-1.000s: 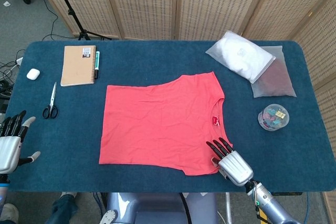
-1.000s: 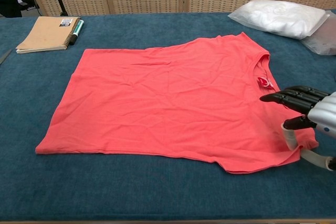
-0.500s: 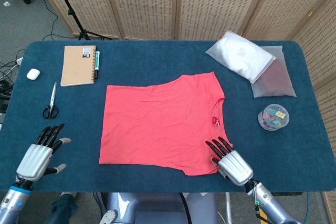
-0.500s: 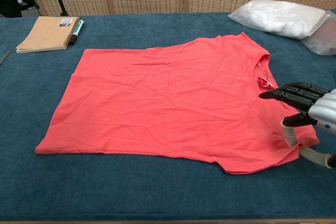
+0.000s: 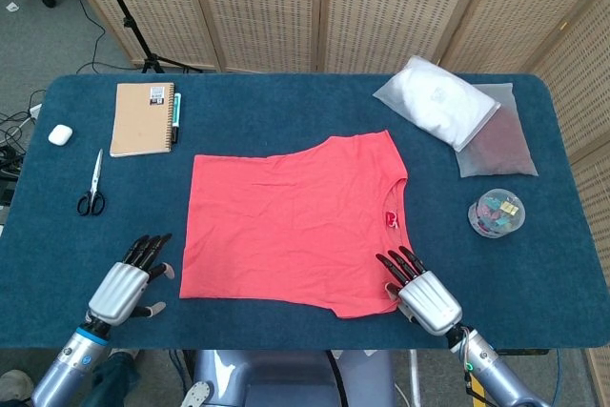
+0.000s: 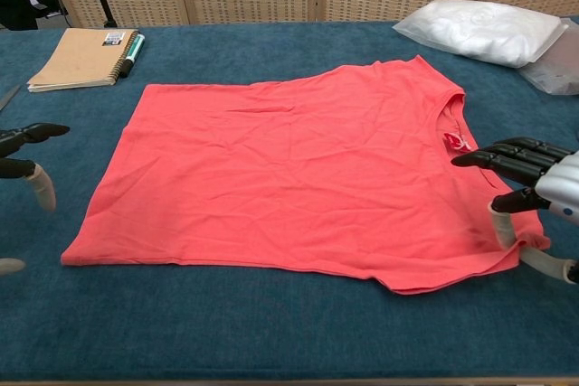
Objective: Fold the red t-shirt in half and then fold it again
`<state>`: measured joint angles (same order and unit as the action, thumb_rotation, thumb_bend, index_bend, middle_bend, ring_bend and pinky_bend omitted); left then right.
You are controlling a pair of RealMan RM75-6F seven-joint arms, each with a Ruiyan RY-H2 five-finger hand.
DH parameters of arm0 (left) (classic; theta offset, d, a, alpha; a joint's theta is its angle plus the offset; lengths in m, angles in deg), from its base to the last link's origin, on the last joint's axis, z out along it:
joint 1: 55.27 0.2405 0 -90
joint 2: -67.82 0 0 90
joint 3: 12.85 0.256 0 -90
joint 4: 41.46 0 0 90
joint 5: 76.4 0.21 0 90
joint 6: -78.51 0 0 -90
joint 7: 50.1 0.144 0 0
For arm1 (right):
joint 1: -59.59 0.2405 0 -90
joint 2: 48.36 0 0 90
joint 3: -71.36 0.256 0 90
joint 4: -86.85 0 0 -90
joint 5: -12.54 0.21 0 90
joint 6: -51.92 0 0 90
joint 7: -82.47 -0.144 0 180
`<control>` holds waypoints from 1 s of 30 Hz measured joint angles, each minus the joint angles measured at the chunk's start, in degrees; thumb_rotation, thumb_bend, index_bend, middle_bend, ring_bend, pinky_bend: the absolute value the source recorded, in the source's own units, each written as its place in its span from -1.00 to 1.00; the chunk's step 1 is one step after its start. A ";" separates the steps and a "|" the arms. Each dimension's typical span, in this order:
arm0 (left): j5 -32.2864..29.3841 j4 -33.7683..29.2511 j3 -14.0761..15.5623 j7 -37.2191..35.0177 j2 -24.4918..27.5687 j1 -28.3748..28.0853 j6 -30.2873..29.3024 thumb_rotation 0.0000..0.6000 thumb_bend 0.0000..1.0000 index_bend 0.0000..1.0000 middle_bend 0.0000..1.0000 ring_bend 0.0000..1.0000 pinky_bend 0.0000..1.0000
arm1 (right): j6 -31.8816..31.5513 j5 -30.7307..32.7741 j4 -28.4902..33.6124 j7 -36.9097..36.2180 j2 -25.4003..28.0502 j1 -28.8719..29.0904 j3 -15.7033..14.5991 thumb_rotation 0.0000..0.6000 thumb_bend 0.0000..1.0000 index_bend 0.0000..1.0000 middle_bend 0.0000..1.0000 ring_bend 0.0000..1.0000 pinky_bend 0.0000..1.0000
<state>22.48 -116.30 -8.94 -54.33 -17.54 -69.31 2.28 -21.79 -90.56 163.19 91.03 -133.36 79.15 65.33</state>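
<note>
The left hand (image 5: 122,285), fingers spread and empty, has swung in near the flat red t-shirt (image 5: 295,221) mid-table, while the right hand (image 5: 419,291) rests half-open on its near sleeve, where a shallow grab could slip.

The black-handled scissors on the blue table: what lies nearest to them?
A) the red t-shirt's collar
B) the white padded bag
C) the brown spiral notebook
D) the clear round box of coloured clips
C: in the head view the black-handled scissors lie just below-left of the brown spiral notebook, at the table's left end.
</note>
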 measured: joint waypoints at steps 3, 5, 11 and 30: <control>-0.79 0.01 -0.16 1.25 -1.31 -0.85 1.61 1.00 -1.00 -0.01 -1.00 -1.00 -1.00 | 0.11 0.27 0.20 0.19 0.09 0.03 0.00 1.00 -0.07 0.12 -0.86 -1.00 -1.00; -1.40 0.01 -0.35 1.99 -2.03 -1.22 2.24 1.00 -0.99 0.00 -1.00 -1.00 -1.00 | 0.17 0.43 0.30 0.28 0.14 0.04 0.00 1.00 -0.07 0.12 -0.86 -1.00 -1.00; -2.99 0.11 -1.10 3.42 -3.79 -2.17 3.49 1.00 -0.94 0.03 -1.00 -1.00 -1.00 | 0.20 0.76 0.60 0.60 0.28 0.09 0.04 1.00 -0.05 0.12 -0.86 -1.00 -1.00; -5.49 0.66 -0.48 5.00 -5.93 -3.57 6.06 1.00 -0.49 0.16 -1.00 -1.00 -1.00 | -0.09 1.03 0.80 0.70 0.43 0.25 -0.06 1.00 0.03 0.12 -0.86 -1.00 -1.00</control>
<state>16.99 -115.64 -9.42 -49.32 -23.46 -72.87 8.34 -21.88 -89.53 163.98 91.73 -132.93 79.40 65.27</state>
